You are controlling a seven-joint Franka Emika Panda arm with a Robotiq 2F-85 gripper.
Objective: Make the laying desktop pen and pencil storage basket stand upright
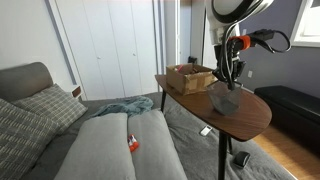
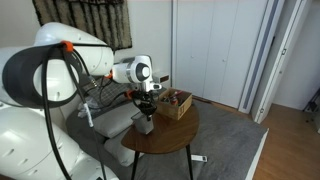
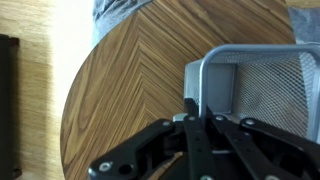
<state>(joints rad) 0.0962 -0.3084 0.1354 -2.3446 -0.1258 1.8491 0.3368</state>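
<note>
The small grey mesh pen and pencil storage basket [image 3: 262,88] is near the middle of the round brown wooden surface [image 3: 120,70], right under the robot's arm. In the wrist view its open mouth, with the rounded grey rim, faces up toward the camera, and you can look down into the mesh. In an exterior view the basket [image 1: 225,99] looks like a little grey shape that leans a bit. So I think it is tipped up most of the way, but it is too small there to be sure that its bottom is flat on the wood. The black fingers [image 3: 185,122] come in at one side of the rim. They look closed on it, pinching the wire edge between them. If that is right, the grabbing part is done and the turning-up part is close to done. What is left is to set the bottom down flat, let go of the rim, and lift the arm away without knocking the basket over. It is light and open, so a small bump could tip it. A low light-brown box [image 1: 190,76] stands near the basket on the same surface, and the basket needs to stay out of its way. Farther out, lower than the surface, is a grey sofa [image 1: 110,145].
</note>
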